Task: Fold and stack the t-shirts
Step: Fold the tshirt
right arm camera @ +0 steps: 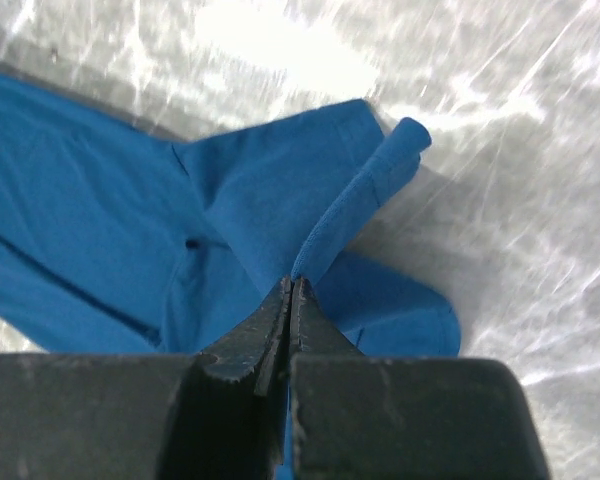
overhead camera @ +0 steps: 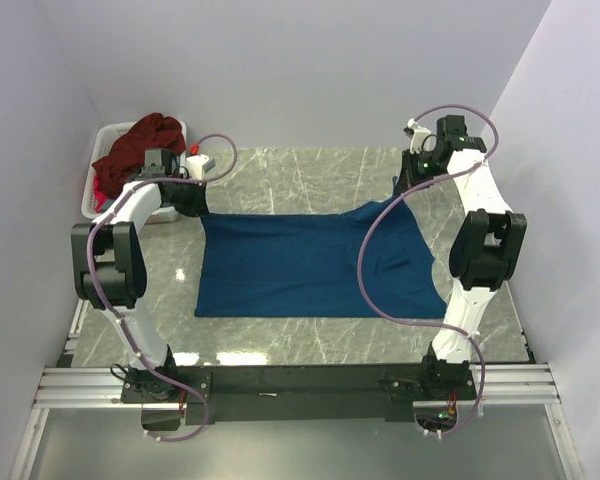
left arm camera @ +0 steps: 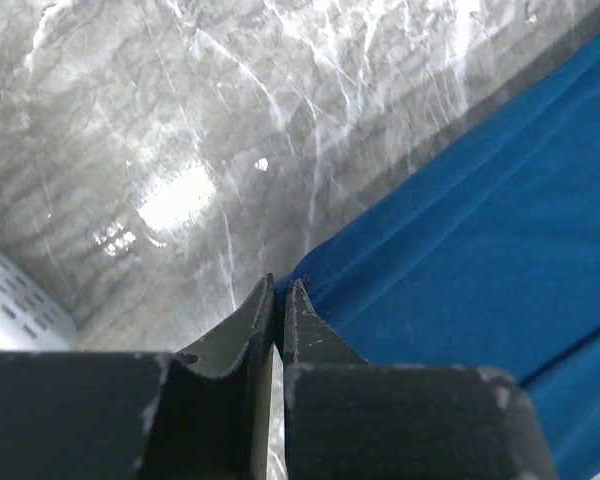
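Little cloth shows between their tips, yet the left hand [left arm camera: 280, 292] and the right hand [right arm camera: 290, 287] each pinch a far corner of the blue t-shirt [overhead camera: 300, 268], spread wrinkled on the surface [overhead camera: 310, 170].

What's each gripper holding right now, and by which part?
Both hold the blue shirt: the left gripper pinches its far left corner, and the right gripper pinches a raised fold beside a sleeve at the far right.
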{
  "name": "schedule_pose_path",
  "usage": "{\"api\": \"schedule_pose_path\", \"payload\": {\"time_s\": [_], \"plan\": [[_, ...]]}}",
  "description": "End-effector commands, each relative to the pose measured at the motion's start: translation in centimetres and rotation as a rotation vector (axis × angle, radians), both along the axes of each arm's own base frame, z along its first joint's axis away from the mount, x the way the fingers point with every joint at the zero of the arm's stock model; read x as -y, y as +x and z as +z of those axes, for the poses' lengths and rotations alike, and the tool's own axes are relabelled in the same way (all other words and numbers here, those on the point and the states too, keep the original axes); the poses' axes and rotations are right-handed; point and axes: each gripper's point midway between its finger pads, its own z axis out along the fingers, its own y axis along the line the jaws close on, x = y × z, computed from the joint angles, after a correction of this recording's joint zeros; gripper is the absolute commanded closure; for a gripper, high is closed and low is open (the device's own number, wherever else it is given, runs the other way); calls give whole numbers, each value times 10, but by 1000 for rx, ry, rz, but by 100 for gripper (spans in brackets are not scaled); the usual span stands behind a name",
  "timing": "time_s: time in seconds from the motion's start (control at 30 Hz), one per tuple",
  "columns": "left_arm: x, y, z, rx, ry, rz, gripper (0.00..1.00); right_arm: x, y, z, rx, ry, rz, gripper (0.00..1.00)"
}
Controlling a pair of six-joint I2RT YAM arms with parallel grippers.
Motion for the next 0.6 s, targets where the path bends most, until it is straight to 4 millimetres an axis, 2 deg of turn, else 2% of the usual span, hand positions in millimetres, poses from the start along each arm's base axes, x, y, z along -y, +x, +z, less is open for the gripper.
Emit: {"api": "schedule_pose_path", "payload": {"time_s": [0.0, 0.07, 0.33, 0.57], "plan": [[-2, -2, 29, 102, 12, -43, 100, 1, -18, 16, 29, 8, 26, 100], [-4, -9, 27, 94, 17, -49, 99, 2, -25, 11, 10, 7, 28, 100], [-17, -36, 27, 98, 52, -61, 99, 8, -44, 21, 14, 15, 29, 100], [-14, -37, 30, 123, 33, -56, 99, 8, -59, 28, 17, 2, 43, 100]]}}
